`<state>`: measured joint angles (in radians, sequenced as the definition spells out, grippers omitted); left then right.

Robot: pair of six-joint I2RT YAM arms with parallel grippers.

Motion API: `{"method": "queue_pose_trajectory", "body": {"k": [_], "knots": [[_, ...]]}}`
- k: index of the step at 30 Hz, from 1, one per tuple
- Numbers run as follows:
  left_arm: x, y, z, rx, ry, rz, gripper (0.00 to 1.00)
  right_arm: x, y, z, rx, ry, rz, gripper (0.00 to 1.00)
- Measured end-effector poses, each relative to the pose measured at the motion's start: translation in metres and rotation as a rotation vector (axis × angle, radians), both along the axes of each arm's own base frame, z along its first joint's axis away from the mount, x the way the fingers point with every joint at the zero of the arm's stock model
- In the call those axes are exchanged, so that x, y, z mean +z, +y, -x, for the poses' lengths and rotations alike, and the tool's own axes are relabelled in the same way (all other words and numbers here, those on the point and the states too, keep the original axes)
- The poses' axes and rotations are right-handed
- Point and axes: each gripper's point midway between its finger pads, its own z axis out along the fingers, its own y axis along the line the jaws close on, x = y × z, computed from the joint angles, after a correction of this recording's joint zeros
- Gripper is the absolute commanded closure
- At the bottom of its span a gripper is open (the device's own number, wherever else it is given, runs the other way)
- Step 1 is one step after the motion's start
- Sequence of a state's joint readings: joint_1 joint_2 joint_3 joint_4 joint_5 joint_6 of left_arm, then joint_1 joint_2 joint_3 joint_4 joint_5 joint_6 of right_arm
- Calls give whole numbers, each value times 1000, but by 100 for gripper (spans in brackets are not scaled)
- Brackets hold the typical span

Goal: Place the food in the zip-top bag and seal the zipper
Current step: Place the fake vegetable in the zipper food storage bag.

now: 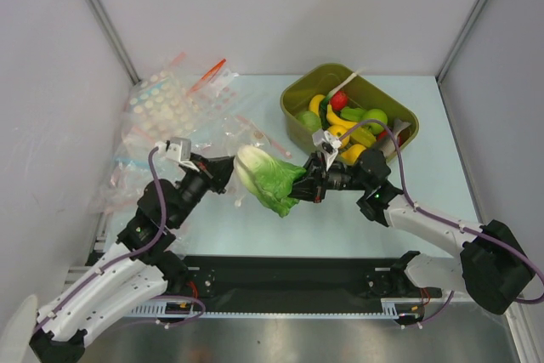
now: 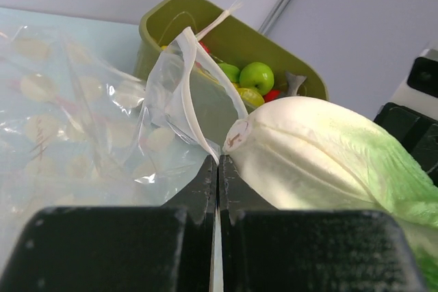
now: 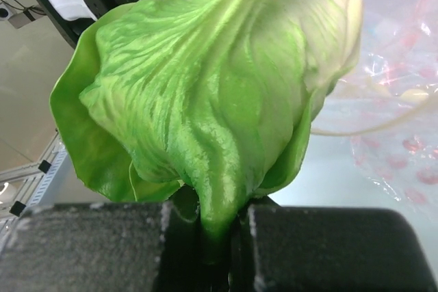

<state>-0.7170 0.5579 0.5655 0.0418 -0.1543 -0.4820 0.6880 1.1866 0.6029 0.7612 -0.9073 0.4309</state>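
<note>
You are working over a pale blue table (image 1: 255, 227). An olive-green plastic bin of toy fruit (image 1: 293, 99) stands beyond your right gripper, and a heap of other clear bags (image 1: 161, 112) lies beyond your left one. The small clear soft bag hangs just ahead of the left fingers. The ruffled bright-green toy lettuce (image 1: 270, 178) sits between the two hands, its white stalk end right beside the bag's mouth. I cannot pick out the round yellow-orange fruit among the toys in the bin.

The left gripper (image 2: 217, 169) is clenched on the thin colourless zipper strip (image 2: 190, 107), lifting one lip. The right gripper (image 3: 219, 234) grasps the lettuce by its leafy tip.

The step in hand looks like feeding the lettuce in:
- Only one lip is raised, so the mouth seems narrow for that stalk.
- Lead with the stalk, aim under the lifted strip and push slowly along the bag.
- Hold the left pinch firm so the film does not drag.
- Let go only once most of the lettuce is inside.

Both arms reach forward and inward, wrists nearly nose to nose above the table.
</note>
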Motion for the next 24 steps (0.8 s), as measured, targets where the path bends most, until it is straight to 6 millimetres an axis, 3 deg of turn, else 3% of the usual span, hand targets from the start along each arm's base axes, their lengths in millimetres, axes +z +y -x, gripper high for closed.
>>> {"method": "queue_pose_trajectory", "body": {"k": [12, 24], "knots": [[15, 12, 16, -7, -68, 85, 100, -4, 2, 0, -3, -20, 18, 100], [36, 3, 26, -84, -130, 152, 100, -6, 4, 0, -9, -52, 33, 100]]}}
